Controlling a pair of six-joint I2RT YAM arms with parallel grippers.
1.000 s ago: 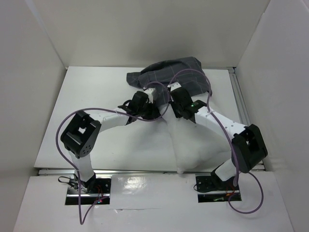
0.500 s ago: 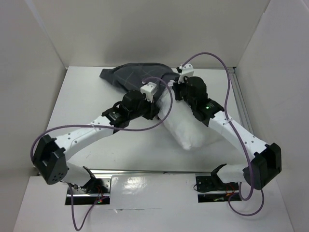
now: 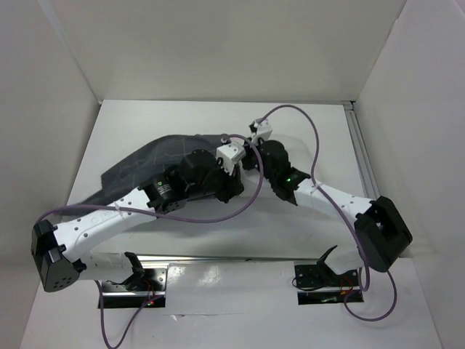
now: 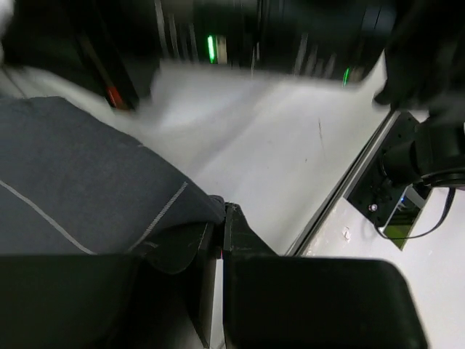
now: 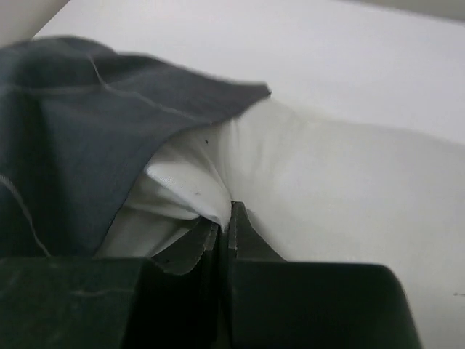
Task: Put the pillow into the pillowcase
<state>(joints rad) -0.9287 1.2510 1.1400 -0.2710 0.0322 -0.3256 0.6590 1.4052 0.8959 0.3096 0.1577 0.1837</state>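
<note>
The dark grey checked pillowcase [image 3: 156,160] lies bulging across the left middle of the table. In the top view the pillow is partly hidden under it and the arms. The right wrist view shows the white pillow [image 5: 305,167] coming out from under the pillowcase's edge [image 5: 73,131]. My right gripper [image 5: 225,214] is shut on a fold of the pillow; in the top view it [image 3: 252,157] sits at the pillowcase's right end. My left gripper [image 4: 221,218] is shut on the pillowcase's hem [image 4: 73,189], just beside the right gripper [image 3: 234,189].
The white table [image 3: 305,131] is boxed in by tall white walls at the back and both sides. A metal rail [image 3: 361,156] runs along its right edge. Purple cables loop above both arms. The right arm's dark body [image 4: 290,36] hangs close beside my left gripper.
Both grippers have moved higher, the right one also to the left. The pillowcase has been drawn left over the pillow, and the white pillow that showed in the middle is now partly covered in the top view.
</note>
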